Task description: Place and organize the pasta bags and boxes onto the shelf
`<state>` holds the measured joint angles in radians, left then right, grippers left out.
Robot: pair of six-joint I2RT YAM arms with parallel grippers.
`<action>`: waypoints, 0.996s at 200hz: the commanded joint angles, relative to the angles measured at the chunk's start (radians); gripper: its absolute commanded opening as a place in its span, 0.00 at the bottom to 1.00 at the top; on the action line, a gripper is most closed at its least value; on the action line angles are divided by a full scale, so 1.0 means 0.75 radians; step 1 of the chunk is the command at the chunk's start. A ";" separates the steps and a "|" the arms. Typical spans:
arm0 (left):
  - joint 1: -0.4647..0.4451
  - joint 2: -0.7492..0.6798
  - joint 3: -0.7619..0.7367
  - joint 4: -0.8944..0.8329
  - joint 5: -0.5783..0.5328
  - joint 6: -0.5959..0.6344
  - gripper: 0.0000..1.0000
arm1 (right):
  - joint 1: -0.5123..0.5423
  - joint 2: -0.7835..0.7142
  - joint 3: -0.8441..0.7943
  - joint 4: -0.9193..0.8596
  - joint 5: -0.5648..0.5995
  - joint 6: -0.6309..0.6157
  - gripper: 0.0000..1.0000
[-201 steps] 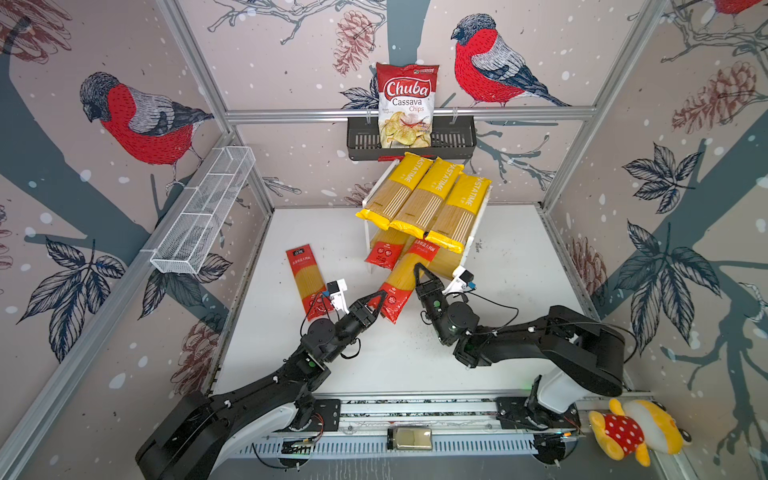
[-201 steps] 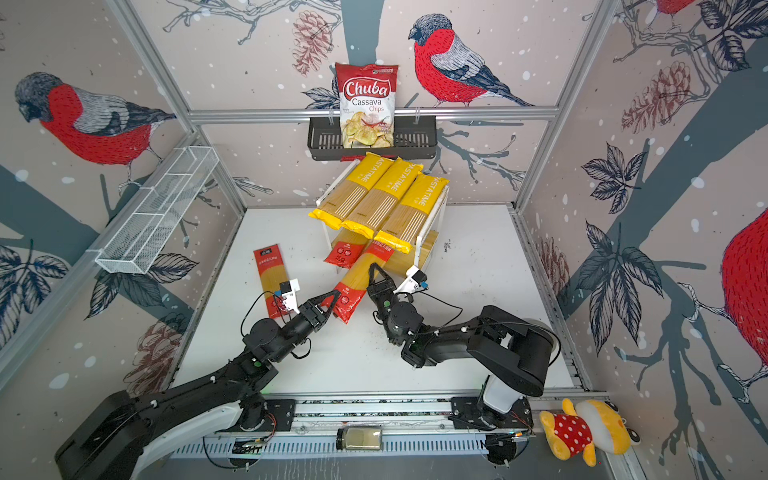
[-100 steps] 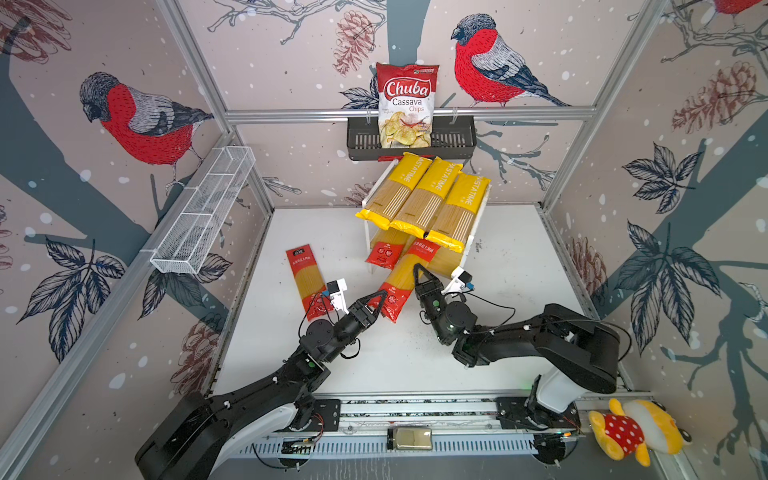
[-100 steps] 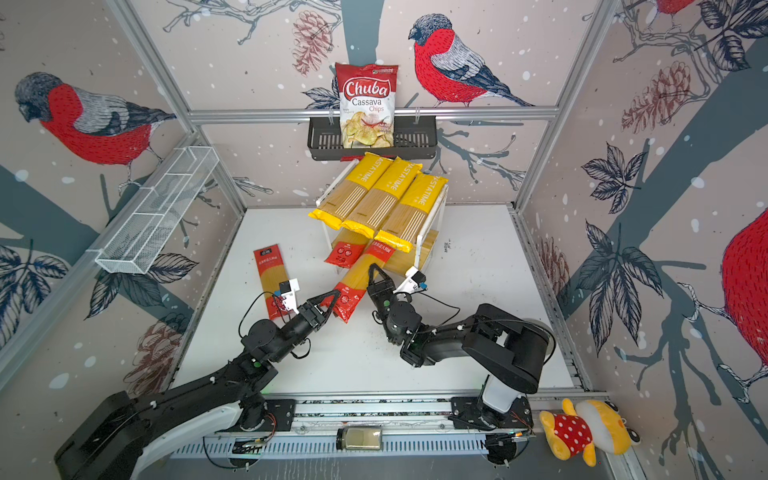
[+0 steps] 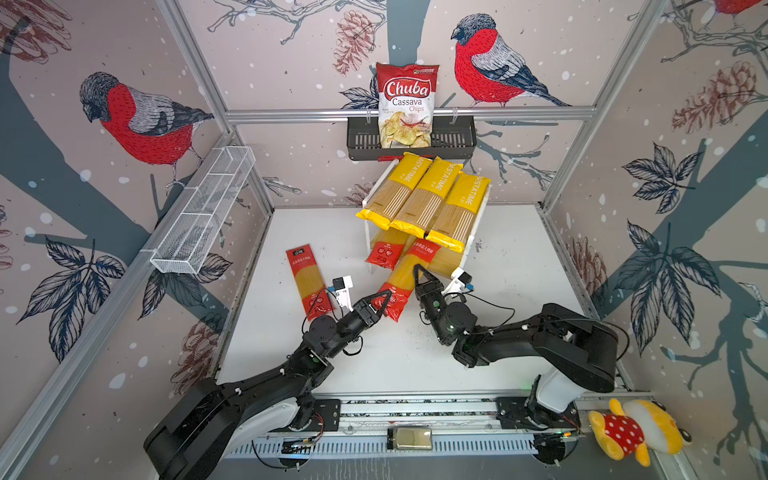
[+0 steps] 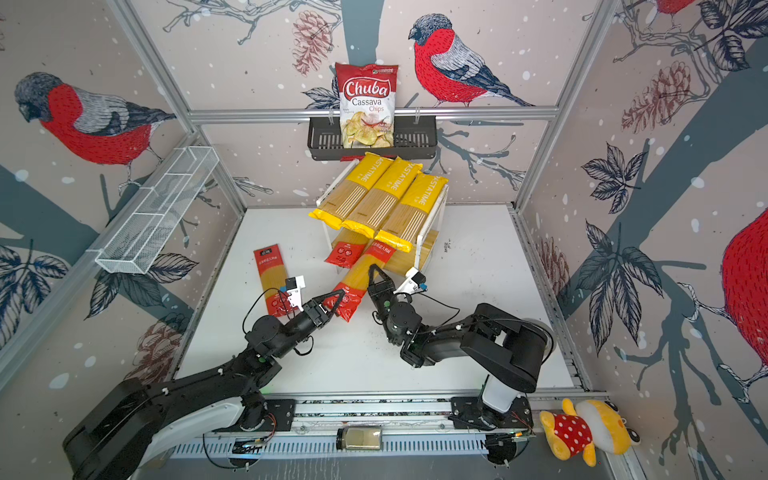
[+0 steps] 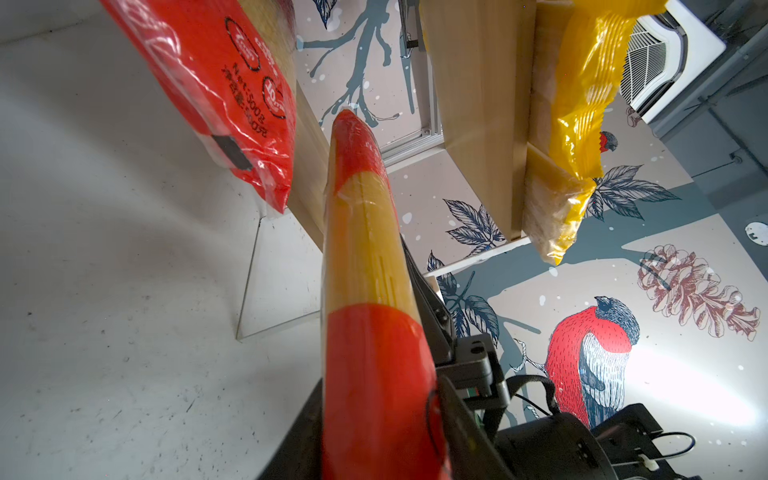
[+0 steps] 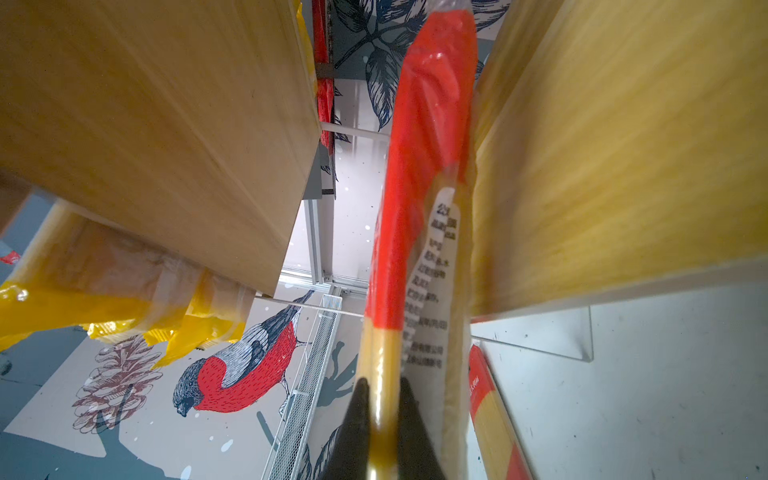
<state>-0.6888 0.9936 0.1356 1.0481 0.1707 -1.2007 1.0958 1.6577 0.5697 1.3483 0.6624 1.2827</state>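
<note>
The white tabletop (image 5: pixel 519 311) carries, at its 12 o'clock edge, the small two-tier rack of light wooden slat boards and white side frames (image 5: pixel 446 261). Three long yellow "PASTATIME" spaghetti bags with clear windows (image 5: pixel 424 199) lie side by side on its upper tier, their long axes running from 1 o'clock down to 7 o'clock and their near ends overhanging the board. Below them a flat red spaghetti pack (image 5: pixel 384 253) sticks out of the lower tier toward 6 o'clock. Another flat red pack with a clear middle (image 5: pixel 307 276) lies flat on the table at about 9 o'clock of the rack's foot, pointing from 11 to 5 o'clock. The third red pack with a clear pasta-filled middle (image 5: pixel 401 276) is held flat, its far red end at 1 o'clock reaching in between the two tiers. Its near red end at 7 o'clock sits in the left gripper (image 5: pixel 388 301), whose fingers press both faces. The right gripper (image 5: pixel 417 270) pinches the pack's clear middle along one thin edge.
</note>
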 commanded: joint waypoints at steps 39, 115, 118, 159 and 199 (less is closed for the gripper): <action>0.011 -0.042 -0.005 0.161 0.024 0.018 0.26 | -0.013 0.003 0.003 0.066 -0.083 0.012 0.30; 0.035 -0.097 0.027 0.044 -0.051 0.104 0.17 | 0.056 -0.029 -0.099 0.071 -0.039 0.062 0.52; 0.035 -0.099 0.029 0.037 -0.052 0.112 0.16 | 0.060 -0.033 -0.103 0.066 -0.035 0.065 0.53; 0.048 -0.095 0.044 0.023 -0.048 0.149 0.13 | 0.070 -0.083 -0.161 0.076 -0.030 0.057 0.55; 0.072 -0.138 0.071 -0.055 -0.062 0.156 0.10 | 0.074 -0.203 -0.229 0.036 -0.176 -0.059 0.55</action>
<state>-0.6388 0.9104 0.1658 0.9020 0.1486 -1.1072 1.1469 1.5581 0.4221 1.3613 0.6117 1.3247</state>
